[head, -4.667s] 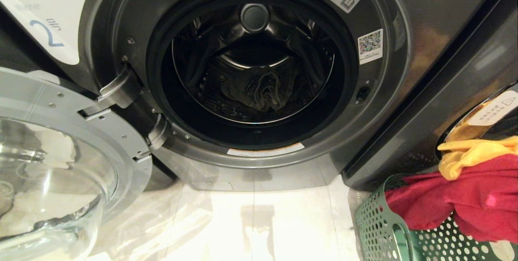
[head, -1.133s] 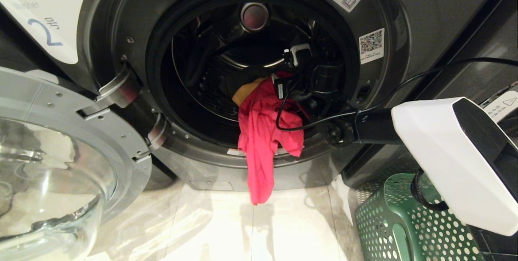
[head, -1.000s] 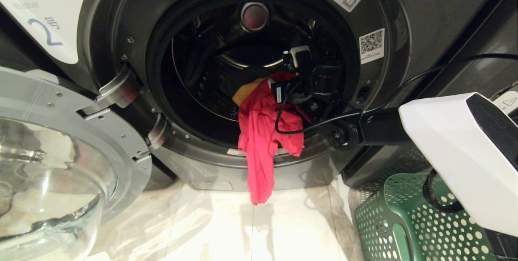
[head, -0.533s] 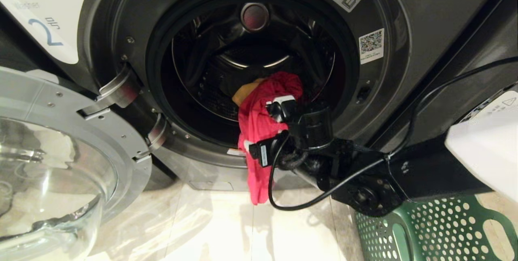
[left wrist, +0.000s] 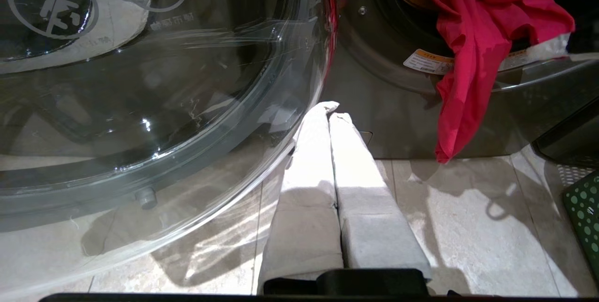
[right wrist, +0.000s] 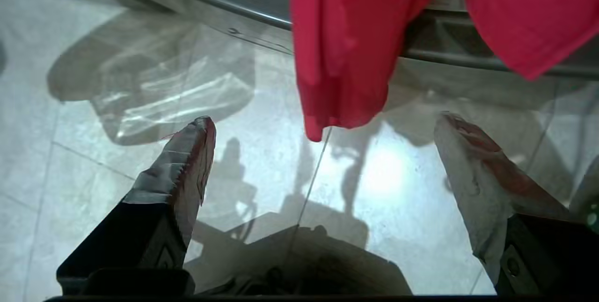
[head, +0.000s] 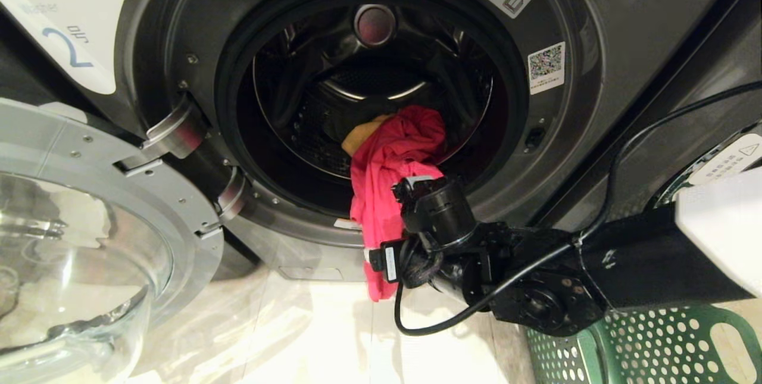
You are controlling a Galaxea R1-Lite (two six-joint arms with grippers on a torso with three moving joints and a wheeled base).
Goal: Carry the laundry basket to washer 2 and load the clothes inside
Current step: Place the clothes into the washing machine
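Right gripper (right wrist: 323, 128) withdrawn; red garment (head: 387, 193) draping washer 2 (head: 178, 27) rim.

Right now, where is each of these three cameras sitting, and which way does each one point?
Head view: up on the robot, looking down into washer 2; the right arm reaches in.
Left wrist view: behind the shut left gripper, low by the floor, facing the open glass door.
Right wrist view: behind the open right gripper, facing the floor tiles.
All three share the red garment hanging over the washer's rim.
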